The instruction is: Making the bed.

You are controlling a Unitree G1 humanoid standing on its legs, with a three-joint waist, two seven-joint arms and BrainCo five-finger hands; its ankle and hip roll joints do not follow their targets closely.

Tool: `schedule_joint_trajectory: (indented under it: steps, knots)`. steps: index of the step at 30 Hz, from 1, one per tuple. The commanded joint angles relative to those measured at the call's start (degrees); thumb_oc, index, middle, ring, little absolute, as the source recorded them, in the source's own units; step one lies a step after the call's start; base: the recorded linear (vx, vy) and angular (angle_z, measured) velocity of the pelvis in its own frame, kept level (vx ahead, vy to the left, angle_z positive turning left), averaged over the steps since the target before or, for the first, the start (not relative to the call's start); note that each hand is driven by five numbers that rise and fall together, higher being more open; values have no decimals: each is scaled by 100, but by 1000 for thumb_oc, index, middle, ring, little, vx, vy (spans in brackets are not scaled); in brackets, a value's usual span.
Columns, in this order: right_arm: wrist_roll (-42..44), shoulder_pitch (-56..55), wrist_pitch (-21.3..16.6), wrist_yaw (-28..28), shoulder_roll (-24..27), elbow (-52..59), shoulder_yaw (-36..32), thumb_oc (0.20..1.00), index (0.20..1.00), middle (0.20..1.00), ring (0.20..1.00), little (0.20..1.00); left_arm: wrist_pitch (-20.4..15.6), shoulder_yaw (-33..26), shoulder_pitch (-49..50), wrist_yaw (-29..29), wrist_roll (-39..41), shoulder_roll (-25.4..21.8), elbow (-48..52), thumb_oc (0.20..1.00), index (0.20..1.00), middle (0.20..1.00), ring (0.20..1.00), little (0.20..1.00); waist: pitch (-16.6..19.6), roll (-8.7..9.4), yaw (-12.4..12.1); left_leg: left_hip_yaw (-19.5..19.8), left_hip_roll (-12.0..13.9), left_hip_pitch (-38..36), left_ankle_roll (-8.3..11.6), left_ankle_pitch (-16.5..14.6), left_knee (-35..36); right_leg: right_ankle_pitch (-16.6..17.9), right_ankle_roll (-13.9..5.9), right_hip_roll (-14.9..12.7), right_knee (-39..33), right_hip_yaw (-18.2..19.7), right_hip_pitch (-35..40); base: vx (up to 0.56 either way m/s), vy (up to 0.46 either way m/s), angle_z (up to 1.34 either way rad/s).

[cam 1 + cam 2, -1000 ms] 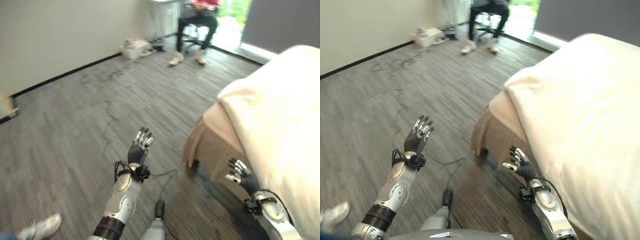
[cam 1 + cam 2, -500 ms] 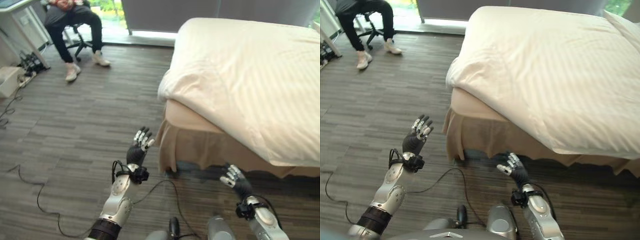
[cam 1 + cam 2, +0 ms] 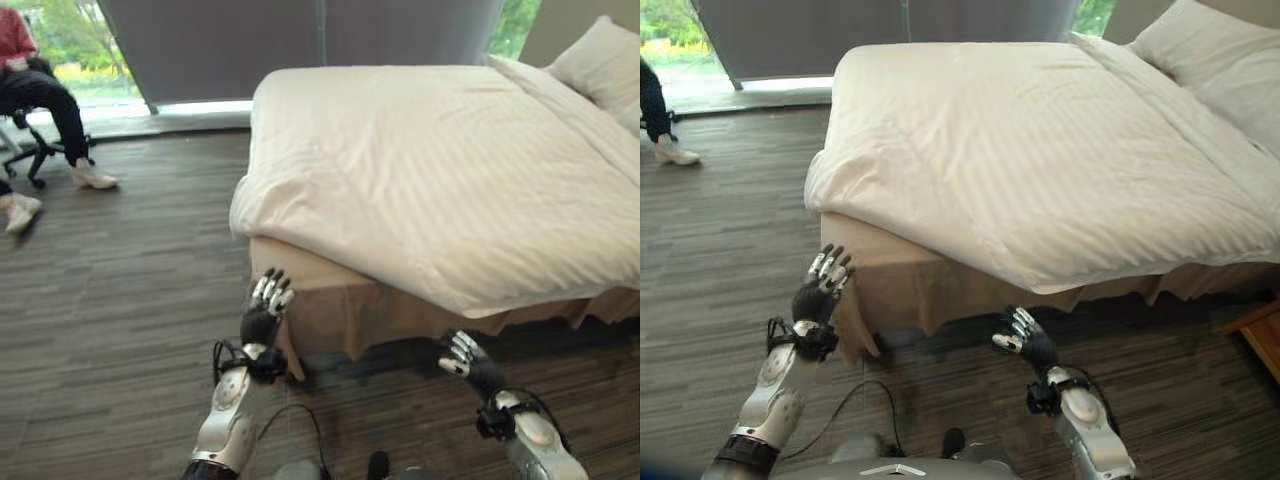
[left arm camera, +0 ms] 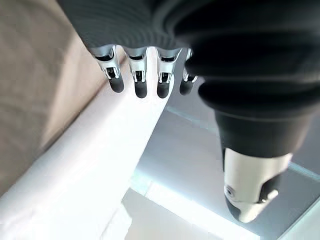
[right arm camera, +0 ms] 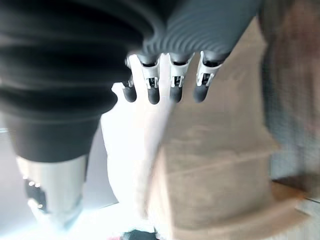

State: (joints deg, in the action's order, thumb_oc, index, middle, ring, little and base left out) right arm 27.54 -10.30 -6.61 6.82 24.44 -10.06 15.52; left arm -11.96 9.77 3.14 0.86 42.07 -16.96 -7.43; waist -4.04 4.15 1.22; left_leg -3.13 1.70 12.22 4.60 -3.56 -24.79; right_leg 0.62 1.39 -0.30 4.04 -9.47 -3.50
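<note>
Left hand (image 3: 264, 312) and right hand (image 3: 466, 361), fingers spread, empty, before unlabelled cream duvet (image 3: 420, 170).

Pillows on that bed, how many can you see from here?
1. A pale pillow lies at the far right end of the bed, on the cream duvet. Its outer part runs past the picture's edge, so another may lie beyond it.

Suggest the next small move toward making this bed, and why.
Probably reach both hands forward to the duvet's near hanging edge. The left hand and right hand are open, holding nothing, short of the bed, and the duvet lies skewed, exposing the tan bed skirt at the corner.
</note>
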Motion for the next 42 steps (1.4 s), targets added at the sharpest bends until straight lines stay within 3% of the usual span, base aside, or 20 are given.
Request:
schedule_joint_trajectory:
  steps: [1, 5, 8, 10, 13, 14, 16, 17, 18, 19, 21, 23, 24, 26, 29, 32, 36, 38, 39, 42]
  knots:
    - [46, 192, -269, 6, 174, 177, -179, 1000, 1000, 1000, 1000, 1000, -343, -251, -224, -29, 82, -28, 419, 1000, 1000, 1000, 1000, 1000, -260, -31, -46, 510, 796, -939, 46, 882, 1268, -18, -744, -650, -299, 506, 398, 165, 371, -27]
    - [-10, 234, -299, 27, 326, 162, -133, 1000, 1000, 1000, 1000, 1000, -440, -345, -250, 63, 135, -75, 428, 1000, 1000, 1000, 1000, 1000, -220, -269, -82, 1251, 1392, -1132, 328, 1577, 2070, -150, -918, -848, -112, 868, 346, 147, 363, -69]
    - [-12, 243, -284, 44, 370, 178, -179, 1000, 1000, 1000, 1000, 1000, -438, -367, -304, 52, 155, -123, 441, 1000, 1000, 1000, 1000, 1000, -213, -352, -70, 1620, 1517, -1115, 496, 1734, 1969, -170, -1039, -1134, 57, 1164, 337, 111, 444, -29]
    - [-9, 233, -253, 21, 349, 162, -230, 1000, 1000, 1000, 1000, 1000, -420, -328, -389, 35, 118, -183, 485, 1000, 1000, 1000, 1000, 1000, -209, -384, -42, 1674, 1432, -1138, 557, 1495, 1830, -95, -1171, -1401, 65, 1287, 343, 92, 515, -33]
    - [-9, 160, -217, 5, 213, 169, -346, 1000, 1000, 1000, 1000, 1000, -407, -208, -531, -29, 178, -205, 467, 1000, 1000, 1000, 1000, 1000, -171, -419, 72, 1167, 1307, -1400, 496, 873, 2179, 86, -1336, -1679, 29, 1393, 371, 68, 541, -5]
    - [-146, -37, -269, -245, -92, 104, -511, 1000, 1000, 1000, 1000, 1000, -383, 61, -701, -4, -38, -352, 309, 1000, 1000, 1000, 1000, 1000, -96, -346, 273, 707, 795, -1749, 192, 372, 2901, 1171, -1414, -2193, 131, 1602, 43, 55, 983, 16]
    - [-26, 12, -301, -310, -293, 107, -436, 1000, 1000, 1000, 1000, 1000, -408, 30, -678, 51, -92, -420, 338, 1000, 1000, 1000, 1000, 1000, -187, -346, 212, 343, 605, -1865, 54, 372, 2976, 1997, -1349, -2368, 131, 1303, -289, -33, 636, 5]
    - [-26, 14, -301, -310, -295, 107, -436, 1000, 1000, 1000, 1000, 1000, -408, 29, -679, 51, -92, -422, 338, 1000, 1000, 1000, 1000, 1000, -176, -337, 210, 340, 595, -1849, 51, 380, 2975, 2008, -1353, -2376, 124, 1310, -305, -91, 360, -36]
    - [117, 30, -311, -280, -380, 66, -378, 1000, 1000, 1000, 1000, 1000, -388, -24, -627, 77, -141, -473, 362, 1000, 1000, 1000, 1000, 1000, -231, -414, 163, 211, 526, -1865, -16, 404, 2979, 2074, -1335, -2400, 202, 893, -415, -112, 443, -84]
    - [312, 65, -297, -206, -460, 34, -267, 1000, 1000, 1000, 1000, 1000, -378, -93, -571, 87, -186, -532, 394, 1000, 1000, 1000, 1000, 1000, -287, -486, 129, 85, 440, -1838, -98, 408, 2979, 1855, -1293, -2288, 399, 495, -511, -154, 581, -133]
    - [322, 120, -232, -8, -420, 13, -79, 1000, 1000, 1000, 1000, 1000, -371, -186, -494, 27, -250, -601, 437, 1000, 1000, 1000, 1000, 1000, -331, -558, 175, -40, 364, -1777, -216, 439, 2979, 1349, -1243, -1839, 980, 542, -660, -152, 546, -93]
    - [195, 148, -183, 93, -334, 31, -3, 1000, 1000, 1000, 1000, 1000, -319, -276, -426, -23, -318, -628, 476, 1000, 1000, 1000, 1000, 1000, -349, -554, 68, -177, 227, -1724, -358, 392, 2979, 905, -1145, -1566, 1374, 123, -654, -148, 430, -70]
    - [92, 168, -184, 143, -286, 47, 18, 1000, 1000, 1000, 1000, 1000, -300, -326, -364, -7, -370, -609, 480, 1000, 1000, 1000, 1000, 1000, -368, -538, -7, -271, 163, -1718, -406, 388, 2979, 653, -1091, -1488, 1524, -285, -562, -206, 399, -65]
    - [-92, 287, -185, 137, -154, 79, -32, 1000, 1000, 1000, 1000, 1000, -225, -447, -101, -6, -300, -448, 485, 1000, 1000, 1000, 1000, 1000, -300, -380, -227, -564, -3, -1624, -510, 454, 2979, 39, -974, -879, 1727, -1020, -188, -271, 335, -52]
    - [-9, 363, -204, 91, -154, 83, -44, 1000, 1000, 1000, 1000, 1000, -213, -457, 43, -8, -198, -358, 537, 1000, 1000, 1000, 1000, 1000, -235, -257, -340, -689, -53, -1506, -529, 527, 2930, -56, -977, -555, 1562, -1022, -57, -185, 55, -86]
    - [181, 481, -236, -9, -83, 190, -18, 1000, 1000, 1000, 1000, 1000, -155, -347, 113, -20, -67, -190, 351, 1000, 1000, 1000, 1000, 1000, -132, -122, -564, -785, -134, -1048, -444, 704, 2688, -398, -698, -259, -126, -590, 722, -253, -67, -38]
    - [198, 425, -207, -52, -23, 196, -24, 1000, 1000, 1000, 1000, 1000, -104, -281, 150, -101, 38, -168, 402, 1000, 1000, 1000, 1000, 1000, -248, -127, -649, -634, -191, -599, -309, 967, 2355, -265, -571, -207, -680, -521, 917, -261, -73, 6]
    - [108, 404, -202, -54, 40, 172, -21, 1000, 1000, 1000, 1000, 1000, -110, -230, 131, -93, 25, -143, 418, 1000, 1000, 1000, 1000, 1000, -443, -167, -741, 99, -260, -258, -89, 1319, 1897, -237, -506, -254, -600, -398, 850, -288, -6, -14]
    - [118, 441, -190, -51, 94, 147, -37, 1000, 1000, 1000, 1000, 1000, -104, -230, 142, -90, 13, -144, 459, 1000, 1000, 1000, 1000, 1000, -558, -140, -843, 1005, -408, -161, 37, 1299, 1731, -194, -486, -367, -507, -289, 725, -311, 51, 3]
    - [162, 493, -175, -14, 110, 81, -38, 1000, 1000, 1000, 1000, 1000, -98, -293, 219, -96, 7, -127, 454, 1000, 1000, 1000, 1000, 1000, -534, -83, -841, 1098, -193, -265, 35, 1180, 1709, -140, -518, -495, -430, -303, 621, -150, 54, -33]
